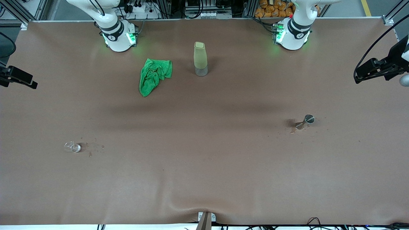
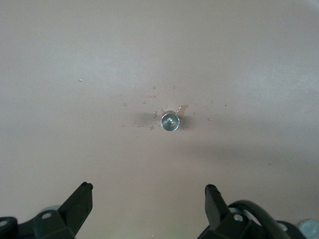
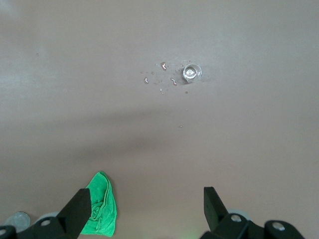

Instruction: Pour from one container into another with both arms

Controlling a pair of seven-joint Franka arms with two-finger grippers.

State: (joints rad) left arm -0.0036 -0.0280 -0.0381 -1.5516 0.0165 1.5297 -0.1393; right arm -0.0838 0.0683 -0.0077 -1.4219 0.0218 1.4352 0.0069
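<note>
Now both arms wait high: left gripper (image 2: 149, 201) spread wide over the metal cup (image 2: 170, 121), right gripper (image 3: 144, 206) spread wide, clear cup (image 3: 192, 72) standing apart from the metal cup.

A wide table covered in smooth brown matte sheet (image 1: 204, 179) fills the room's middle, soft shadows banding across it under even overhead light. Along its upper edge runs a silver aluminium frame (image 1: 28, 14), with tangled black cables (image 1: 198, 8) and stacked orange packets (image 1: 274, 9).
</note>
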